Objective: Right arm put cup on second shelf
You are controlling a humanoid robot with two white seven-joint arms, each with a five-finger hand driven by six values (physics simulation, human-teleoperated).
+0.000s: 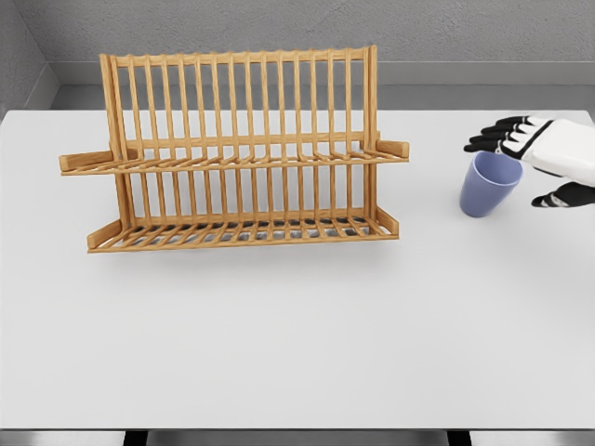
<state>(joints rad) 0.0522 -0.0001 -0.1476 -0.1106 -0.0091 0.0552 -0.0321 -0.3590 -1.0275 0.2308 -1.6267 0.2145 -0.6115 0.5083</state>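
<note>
**Right hand at the blue cup, rack standing apart**

Head view: a white table [297, 353] fills most of the frame, with a grey wall behind it. On the left half stands a two-tier wooden slatted dish rack [237, 153], its tall back of upright bars rising above an upper shelf [232, 160] and a lower shelf [242, 232] of thin cross slats. Both shelves carry nothing.

Well to the right of the rack, a periwinkle-blue plastic cup [489, 184] sits on the table, tilted with its open mouth leaning toward the upper right. The white-and-black right hand [544, 163] comes in from the right edge, and its forearm is cut off by the frame. Its black fingers [490, 139] reach over the far side of the cup's rim, while the thumb [562, 196] shows just right of the cup, apart from its wall. The fingers are spread around the mouth of the cup rather than clamped on it; whether the upper fingertips touch the rim is hard to make out. The palm side is hidden behind the hand's white shell.
</note>
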